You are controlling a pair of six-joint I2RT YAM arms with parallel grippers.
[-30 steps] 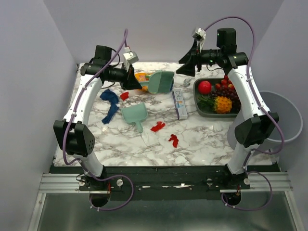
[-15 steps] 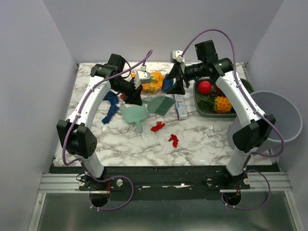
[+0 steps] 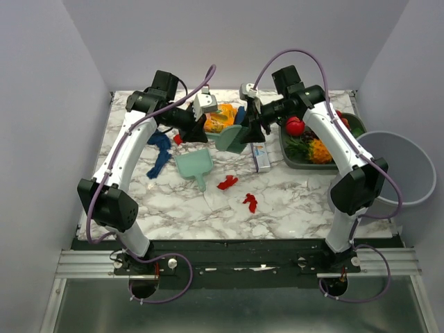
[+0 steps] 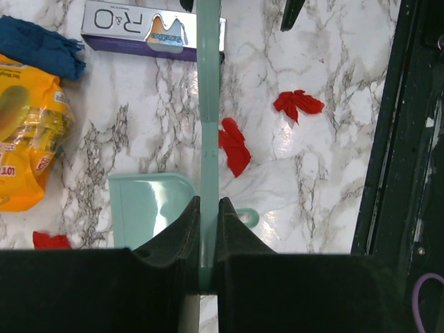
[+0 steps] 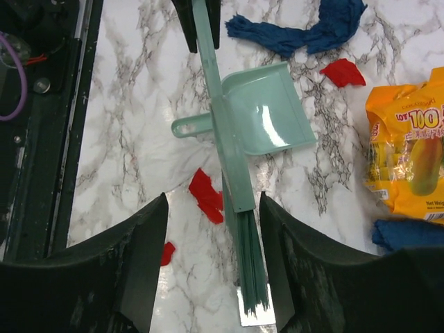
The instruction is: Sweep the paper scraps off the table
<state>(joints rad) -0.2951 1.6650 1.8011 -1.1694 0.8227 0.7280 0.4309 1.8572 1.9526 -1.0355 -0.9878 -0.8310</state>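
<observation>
My left gripper (image 4: 208, 208) is shut on the handle of a mint-green brush (image 4: 208, 125), held edge-on above the table (image 3: 298, 201). My right gripper (image 5: 214, 208) is open, its fingers on either side of the brush's bristle end (image 5: 251, 270) without touching it. In the top view the brush (image 3: 234, 139) hangs between both grippers. Red paper scraps (image 3: 227, 182) (image 3: 250, 202) lie in front of the matching dustpan (image 3: 193, 165); another red scrap (image 3: 179, 138) and a dark blue paper strip (image 3: 161, 149) lie left of it.
An orange snack bag (image 3: 220, 118) and a blue piece (image 5: 409, 232) lie at the back. A white box (image 3: 259, 156) lies right of the brush. A dark tray (image 3: 291, 164) holds fruit at the right. A grey bin (image 3: 409, 170) stands off the table's right edge.
Both arms came in toward the middle of the table. The left gripper carried the brush forward from the back. The right gripper came forward from the back and a little left and now straddles the bristles.
</observation>
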